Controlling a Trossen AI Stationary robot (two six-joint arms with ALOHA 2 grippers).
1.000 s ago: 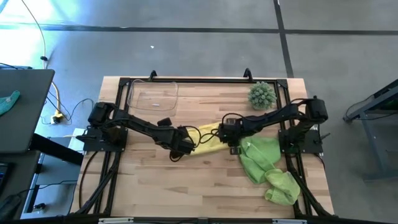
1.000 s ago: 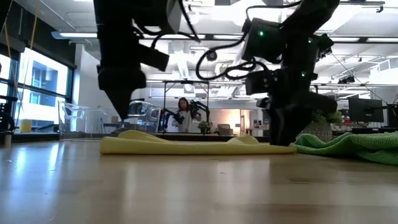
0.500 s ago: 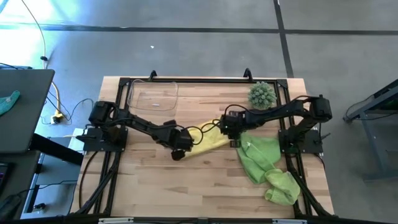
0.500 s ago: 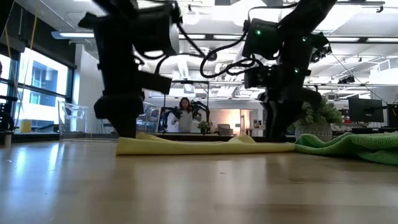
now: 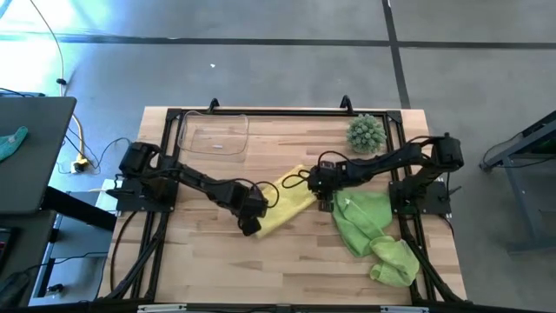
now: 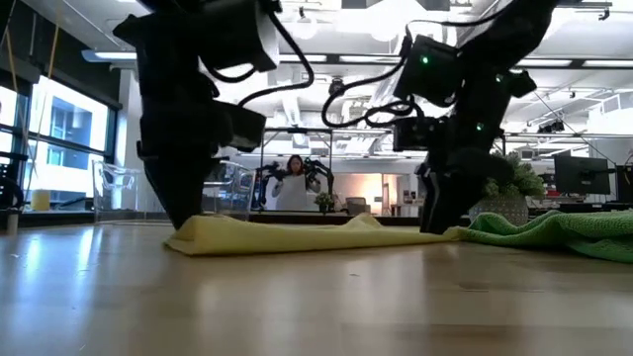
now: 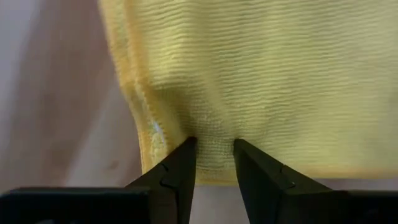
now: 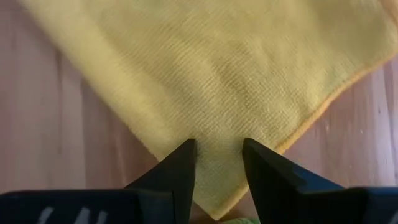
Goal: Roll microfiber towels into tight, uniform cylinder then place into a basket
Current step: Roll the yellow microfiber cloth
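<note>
A robotics lab: bare concrete floor (image 5: 261, 78) across the frame's top, open ceiling with strip lights (image 6: 129, 56), another robot rig (image 6: 309, 174) mid-frame in front of a person (image 6: 293, 183)

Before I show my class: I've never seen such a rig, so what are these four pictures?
Two dark robot arms work at a wooden table. One camera looks straight down, one looks level across the tabletop, and one sits on each wrist. The left gripper and right gripper each press on an end of the yellow towel, which lies flat between them. Two green towels lie crumpled on the right. A clear basket and a spiky plant stand at the far edge. A person shows in the room behind.
</note>
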